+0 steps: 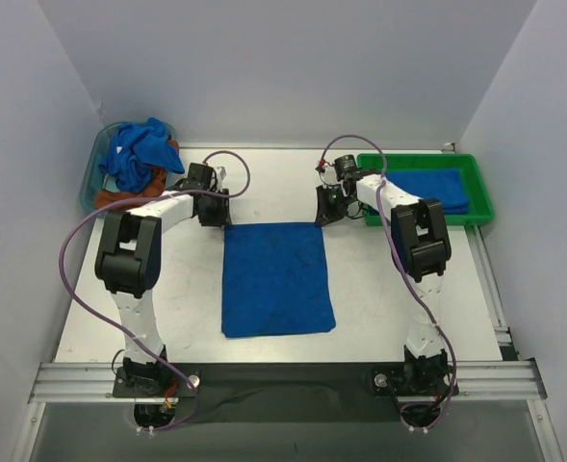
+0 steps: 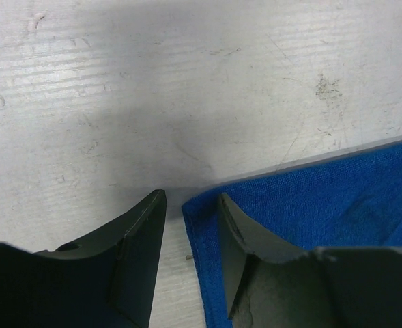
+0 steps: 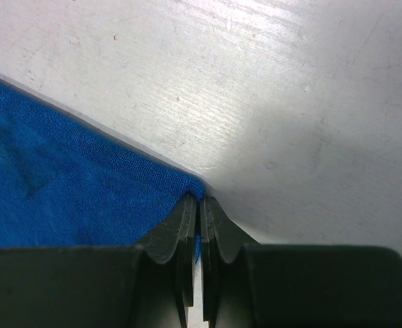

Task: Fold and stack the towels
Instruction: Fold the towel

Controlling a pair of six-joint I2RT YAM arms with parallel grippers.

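Note:
A blue towel (image 1: 275, 279) lies flat in the middle of the table. My left gripper (image 1: 216, 214) is at its far left corner. In the left wrist view it (image 2: 190, 205) is open and straddles the towel's (image 2: 323, 198) edge, one finger over the bare table and one over the cloth. My right gripper (image 1: 323, 210) is at the far right corner. In the right wrist view it (image 3: 201, 199) is shut on the tip of the towel's (image 3: 64, 184) corner, low on the table. A folded blue towel (image 1: 437, 190) lies in the green tray (image 1: 479, 197).
A clear bin (image 1: 96, 164) at the far left holds crumpled blue towels (image 1: 137, 154) and a brown cloth (image 1: 119, 197). The green tray stands at the far right, close behind my right arm. White walls close in the table on three sides.

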